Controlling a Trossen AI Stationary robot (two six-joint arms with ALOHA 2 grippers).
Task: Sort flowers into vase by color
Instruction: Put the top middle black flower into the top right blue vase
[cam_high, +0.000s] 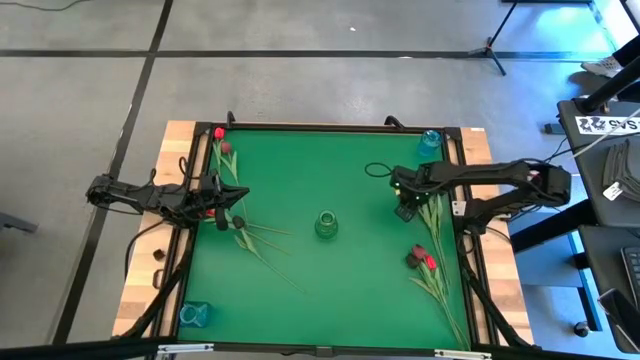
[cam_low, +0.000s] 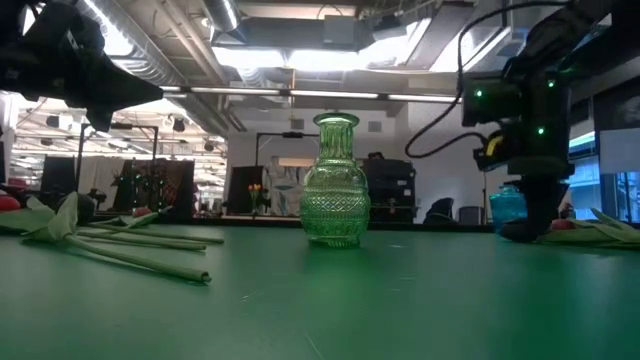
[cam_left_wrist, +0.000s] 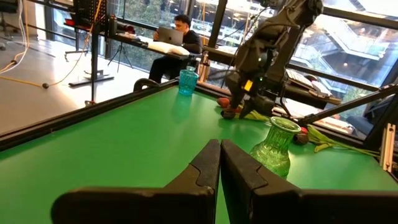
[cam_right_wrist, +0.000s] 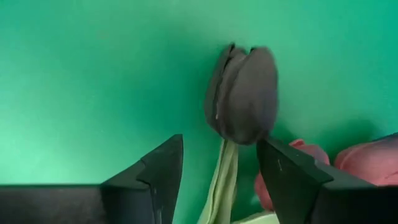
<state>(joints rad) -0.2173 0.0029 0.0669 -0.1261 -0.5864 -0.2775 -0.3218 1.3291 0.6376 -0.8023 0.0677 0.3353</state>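
Your right tool (cam_right_wrist: 219, 171) was spread low over the green table (cam_high: 340, 180), its fingers either side of a black tulip (cam_right_wrist: 242, 93) near the table's right edge, while your left tool (cam_left_wrist: 219, 163) was pressed together at the left side.

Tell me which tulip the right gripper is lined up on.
The black tulip: its stem runs between the open fingers of the right gripper. The pink-red heads lie off to one side, outside the fingers.
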